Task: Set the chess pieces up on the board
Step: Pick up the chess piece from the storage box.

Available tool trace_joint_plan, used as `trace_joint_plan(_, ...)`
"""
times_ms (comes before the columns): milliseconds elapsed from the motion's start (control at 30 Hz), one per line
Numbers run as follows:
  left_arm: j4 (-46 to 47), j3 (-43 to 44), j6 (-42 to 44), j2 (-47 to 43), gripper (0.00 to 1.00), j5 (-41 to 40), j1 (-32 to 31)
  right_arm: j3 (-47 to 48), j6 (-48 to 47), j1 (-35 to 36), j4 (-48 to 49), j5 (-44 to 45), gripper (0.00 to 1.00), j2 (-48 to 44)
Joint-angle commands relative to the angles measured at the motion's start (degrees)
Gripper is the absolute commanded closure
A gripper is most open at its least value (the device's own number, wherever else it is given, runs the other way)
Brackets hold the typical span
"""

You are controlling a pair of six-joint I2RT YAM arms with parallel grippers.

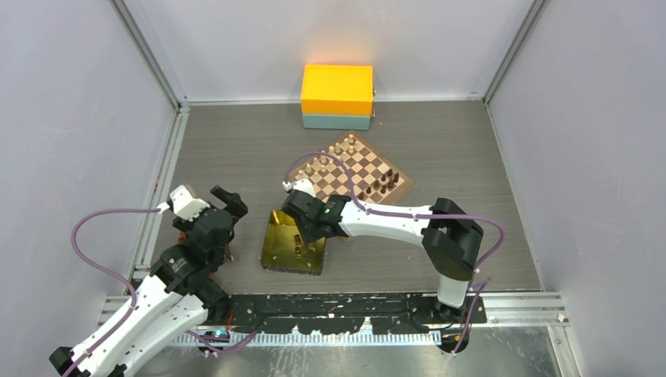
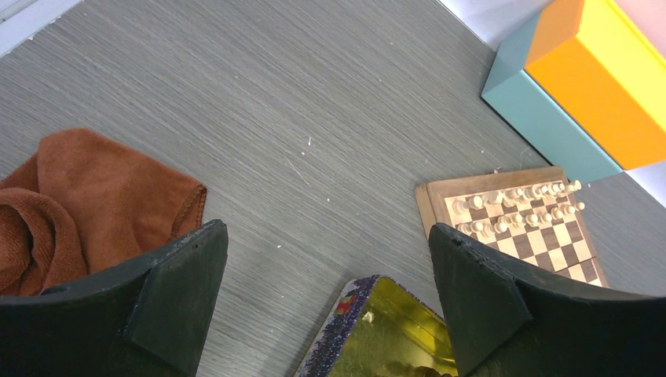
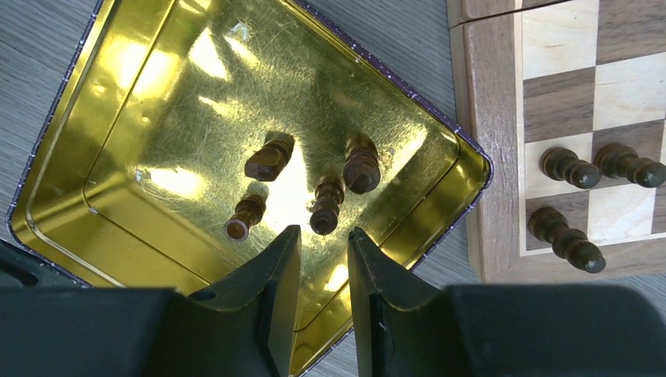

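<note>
Left arm (image 1: 153,302) sits lower left of the overhead frame, elbow bent. Left tool (image 2: 326,271): jaws spread wide, nothing between. Right arm (image 1: 393,222) reaches leftward across frame centre. Right tool (image 3: 323,239) points downward, jaws narrowly parted, empty.

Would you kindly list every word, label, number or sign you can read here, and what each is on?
No readable text anywhere.
The gold tray has a purple printed pattern on its outer wall, too blurred to read.
The board and the orange and teal box show no markings.
</note>
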Motion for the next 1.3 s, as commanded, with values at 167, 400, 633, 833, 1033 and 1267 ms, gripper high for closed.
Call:
trace_joint_plan(167, 1.36, -0.02, 0.07, -0.39, 0.0, -1.54, -0.2, 2.87, 0.39, 0.25, 1.95, -0.37, 0.66, 0.74)
trace_joint_plan(400, 1.38, 0.04, 0.24, -0.54, 0.0, -1.63, -0.2, 2.6, 0.23, 0.19, 2.27, 0.75, 0.66, 0.81)
trace_joint_plan(633, 1.48, 0.13, 0.33, -0.4, 0.0, -1.63, -0.26, 3.11, 0.14, 0.13, 1.86, 3.36, 0.66, 0.17)
trace_joint_plan(833, 1.52, -0.14, 0.2, -0.43, 0.0, -1.42, -0.26, 4.19, 0.37, -0.08, 1.42, 4.66, 0.66, 0.99)
trace_joint_plan(1033, 1.11, -0.19, 0.24, -1.16, 0.0, -1.71, -0.26, 5.23, 0.22, -0.47, 1.4, 5.65, 0.66, 2.29)
trace_joint_plan(1267, 1.04, -0.27, 0.33, -1.46, 0.0, -1.91, -0.26, 5.52, 0.2, -1.23, 0.87, 6.25, 0.66, 2.96)
